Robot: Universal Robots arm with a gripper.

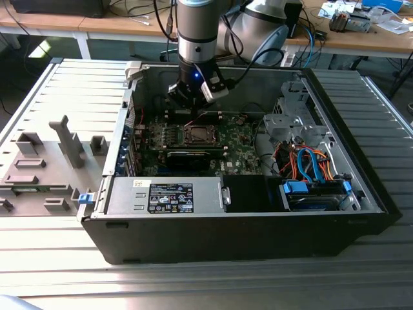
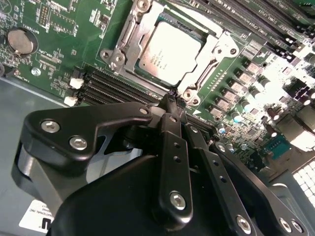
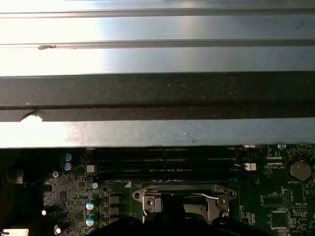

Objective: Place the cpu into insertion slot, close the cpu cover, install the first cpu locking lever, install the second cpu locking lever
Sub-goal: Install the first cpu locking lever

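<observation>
The silvery-grey square cpu (image 2: 170, 59) lies flat in the insertion slot (image 2: 147, 73), a small square socket on the green motherboard (image 2: 59, 54). The cpu cover (image 2: 129, 37), a thin grey metal plate with a square window, is down around the chip, so the metal top shows through the window. In the first wrist view the same cover (image 3: 184, 194) shows as a metal frame with a thin wire lever (image 3: 209, 196) lying across one corner.

The black tool (image 2: 172, 101) hovers just beside one edge of the socket frame, its narrow fingertips (image 2: 167, 105) drawn together to a single point, with nothing seen between them. The tip stands near a corner screw of the frame and next to the long black memory slots (image 2: 115, 88).

In the exterior view the tool (image 1: 192, 103) hangs from the silver arm (image 1: 197, 32) over the far part of the open black computer case (image 1: 258, 239), directly above the socket (image 1: 195, 134). The case rests on a ribbed grey metal surface (image 1: 58, 258). Blue and orange cables (image 1: 306, 165) lie toward the exterior view's right inside the case, and grey plastic fixtures (image 1: 45, 161) stand on the surface toward the exterior view's left.
</observation>
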